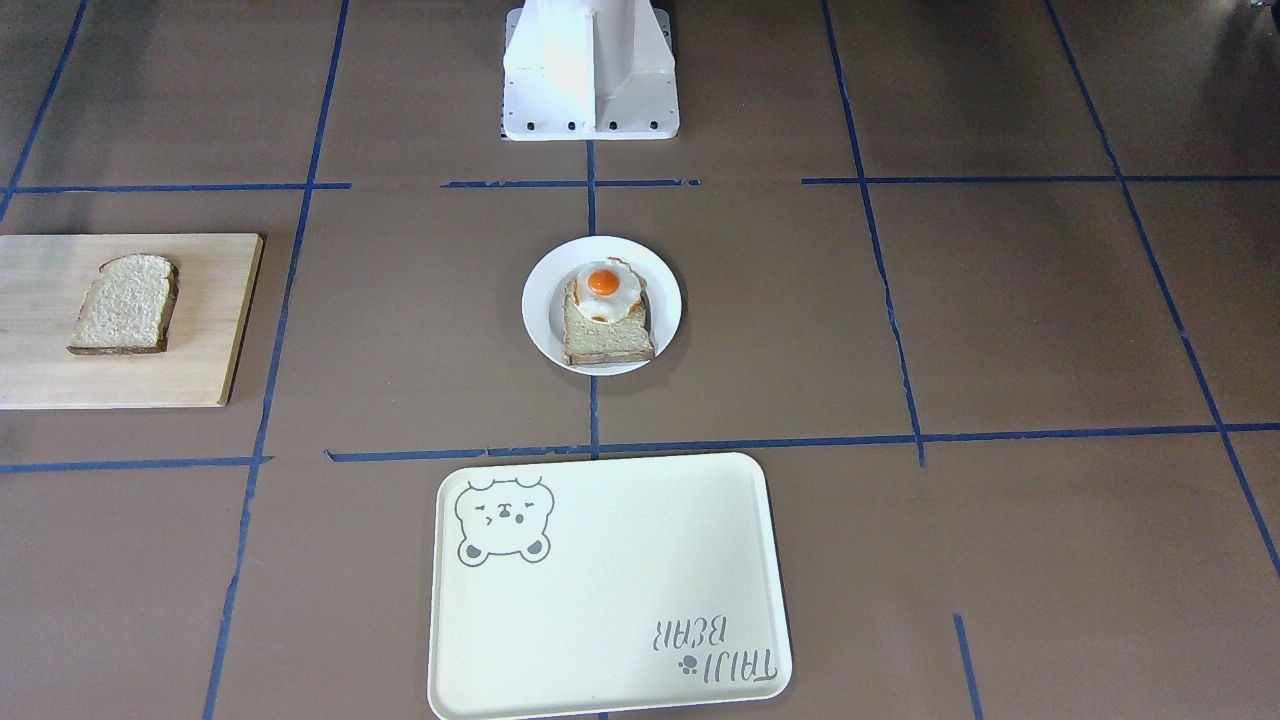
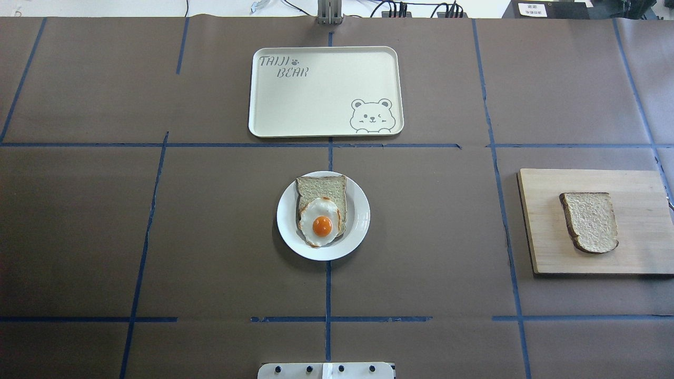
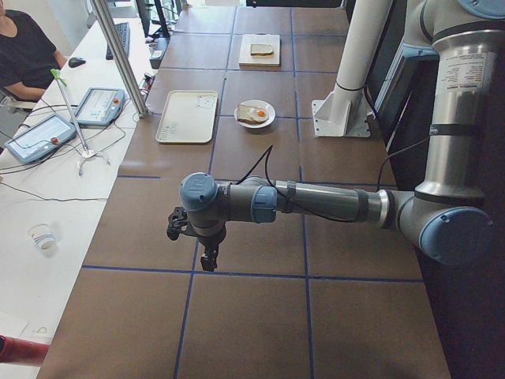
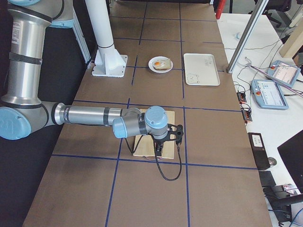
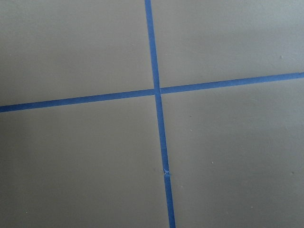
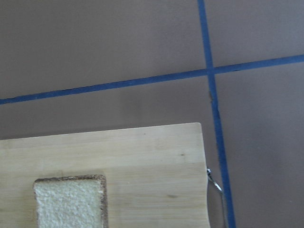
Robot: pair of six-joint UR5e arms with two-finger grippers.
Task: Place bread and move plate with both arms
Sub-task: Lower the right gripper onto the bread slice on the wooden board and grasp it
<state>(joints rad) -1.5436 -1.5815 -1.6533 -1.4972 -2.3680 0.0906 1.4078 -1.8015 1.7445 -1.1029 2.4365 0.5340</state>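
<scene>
The bread (image 2: 590,221) lies flat on a wooden board (image 2: 642,247) at the table's right end; it also shows in the front-facing view (image 1: 125,305) and the right wrist view (image 6: 71,202). The plate (image 2: 360,216) sits mid-table and bears a toast slice (image 2: 321,187) with a fried egg (image 2: 320,223). My left gripper (image 3: 203,246) hangs over bare table far to the left, seen only in the exterior left view. My right gripper (image 4: 158,152) hangs over the board's outer end, seen only in the exterior right view. I cannot tell whether either is open or shut.
A cream tray with a bear drawing (image 2: 295,105) lies beyond the plate, towards the far edge. The white base column (image 1: 590,70) stands in front of the plate. Blue tape lines cross the brown table. A person (image 3: 24,55) sits at a side desk.
</scene>
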